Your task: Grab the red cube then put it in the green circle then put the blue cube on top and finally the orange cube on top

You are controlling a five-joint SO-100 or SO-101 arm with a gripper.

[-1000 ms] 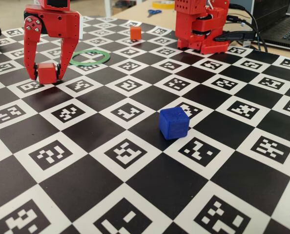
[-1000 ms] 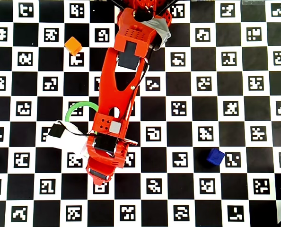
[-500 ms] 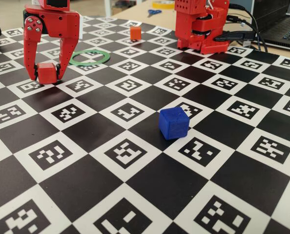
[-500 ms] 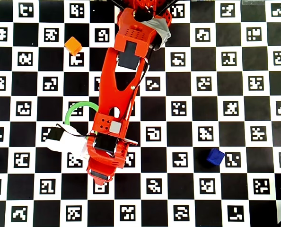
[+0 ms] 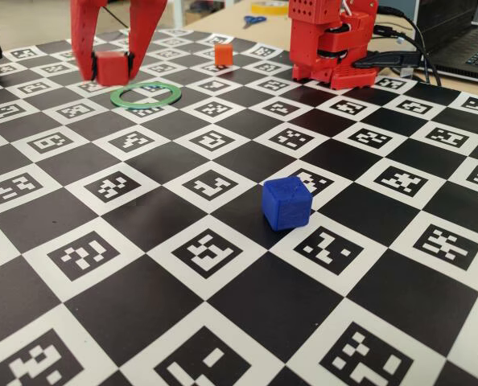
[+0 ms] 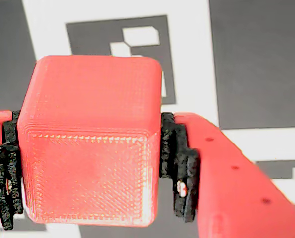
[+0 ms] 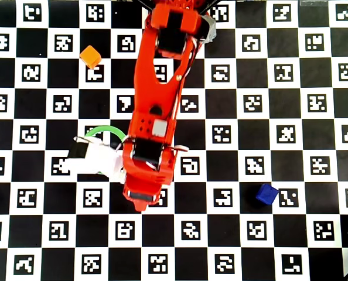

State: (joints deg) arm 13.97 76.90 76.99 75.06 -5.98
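The red cube (image 5: pixel 110 67) is held clear of the board, clamped between the two fingers of the gripper (image 5: pixel 110 66), whose black pads (image 6: pixel 173 163) are seen in the wrist view pressed against its opposite sides. In the fixed view the cube hangs just left of and slightly above the green circle (image 5: pixel 146 96), so a short shift to the right and a descent is judged to be needed. The blue cube (image 5: pixel 286 203) lies well apart in the near middle, and the orange cube (image 5: pixel 223 54) lies far behind the ring.
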